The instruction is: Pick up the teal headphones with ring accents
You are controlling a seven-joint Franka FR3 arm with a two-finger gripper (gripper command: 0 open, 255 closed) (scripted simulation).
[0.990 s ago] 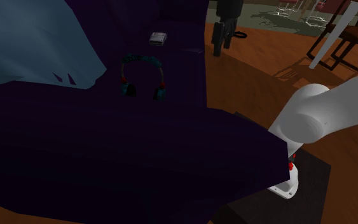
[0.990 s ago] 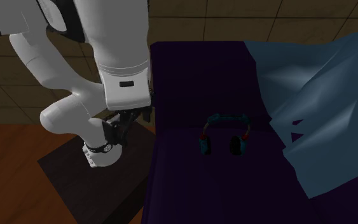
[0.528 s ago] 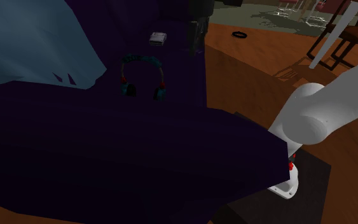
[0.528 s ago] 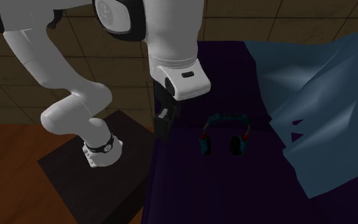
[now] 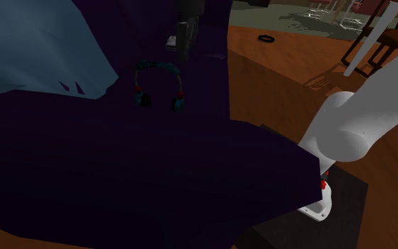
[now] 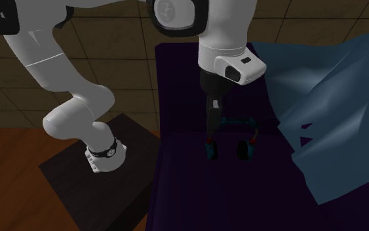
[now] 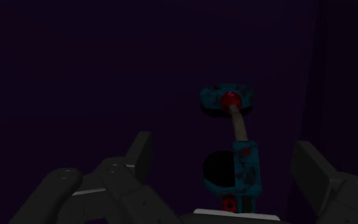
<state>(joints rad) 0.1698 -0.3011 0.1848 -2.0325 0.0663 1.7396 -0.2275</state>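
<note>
Teal headphones (image 5: 158, 65): flat on dark purple cushion (image 5: 119, 163), nr blue blanket (image 5: 27, 42). Your gripper (image 6: 210, 133): fingers (image 7: 141, 153) apart, nothing held, hovers just above 1 earcup (image 6: 210, 150), no contact.

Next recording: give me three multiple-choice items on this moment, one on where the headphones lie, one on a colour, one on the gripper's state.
1. Where do the headphones lie?
A. on the wooden floor
B. on the dark purple upholstery
C. on the robot's stand

2. What colour are the accents on the teal headphones?
A. red
B. yellow
C. white

3. How is the gripper?
A. shut on the headband
B. shut on nothing
C. open, touching nothing

Answers:
1 B: both exterior views show them resting on the purple surface, near the blue blanket.
2 A: the wrist view shows a red hub on the teal ear cup.
3 C: in the wrist view the fingers stand apart on either side of the headphones, clear of them.
</note>
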